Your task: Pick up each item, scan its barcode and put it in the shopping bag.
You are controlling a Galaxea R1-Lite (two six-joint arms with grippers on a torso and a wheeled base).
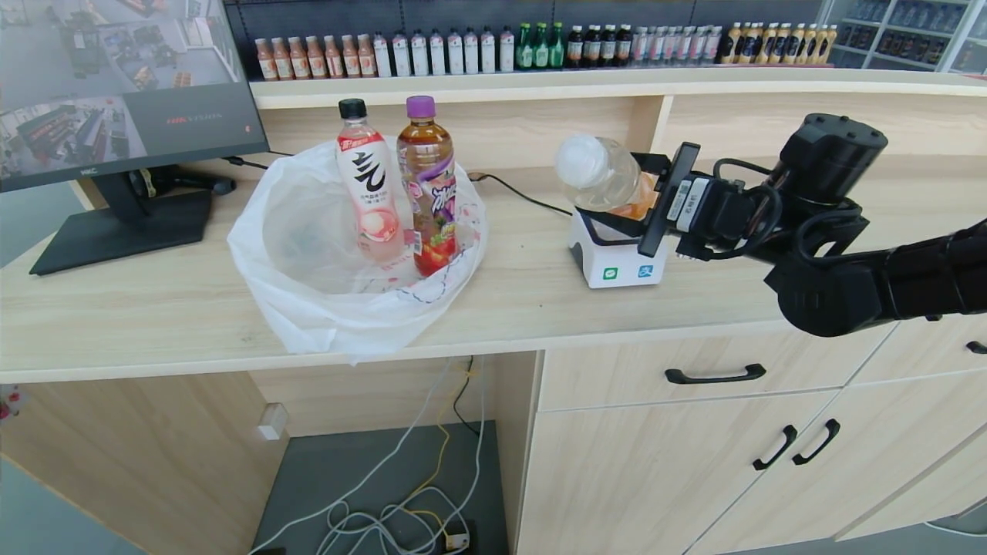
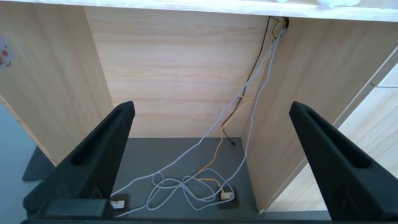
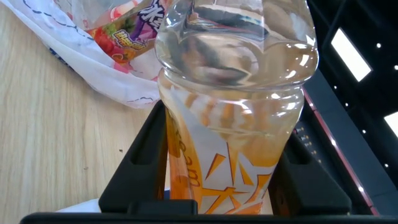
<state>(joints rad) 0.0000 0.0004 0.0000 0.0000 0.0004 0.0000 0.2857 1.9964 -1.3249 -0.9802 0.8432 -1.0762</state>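
Two bottles (image 1: 370, 185) are set in the shopping bag (image 1: 297, 262). A third bottle (image 1: 595, 173) is clamped in the right gripper (image 1: 646, 193), the scanner (image 1: 617, 264) just below its jaws; the left gripper (image 2: 211, 155) is spread wide, empty

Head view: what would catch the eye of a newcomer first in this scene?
The right gripper holds a clear bottle with an orange label, tipped on its side just above the white scanner on the counter. To the left of it, a black-capped bottle and a purple-capped bottle stand upright in the open white shopping bag.
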